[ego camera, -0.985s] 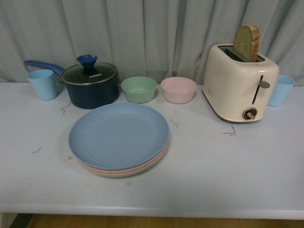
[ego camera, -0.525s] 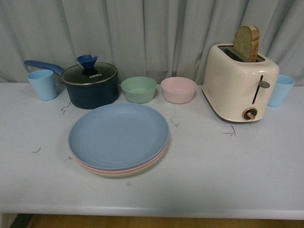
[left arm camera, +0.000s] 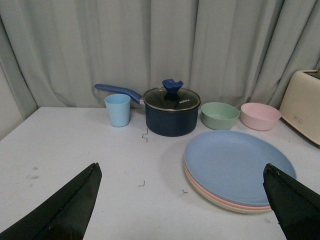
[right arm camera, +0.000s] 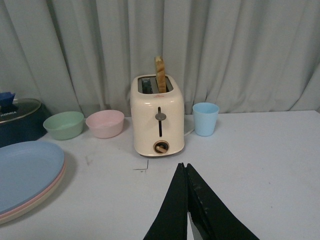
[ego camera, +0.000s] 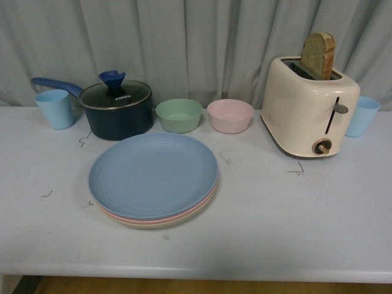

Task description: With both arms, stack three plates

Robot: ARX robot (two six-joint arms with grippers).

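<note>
Grey curtains back my white counter [ego camera: 294, 220]. Toaster [ego camera: 309, 107] sits right, pot [ego camera: 116, 110] left. All three plates are stacked centre: blue plate [ego camera: 153, 174] over pink plate [ego camera: 202, 205] over beige plate [ego camera: 153, 224]. I see my left gripper [left arm camera: 182, 210] spread wide, my right gripper [right arm camera: 186, 210] clenched on nothing

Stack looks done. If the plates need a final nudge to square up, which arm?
Left, probably. Its pincer is open and the blue plate topping the stack lies between its fingertips' line of sight. The right pincer is shut, facing the toaster, with the stack off to the side.
</note>
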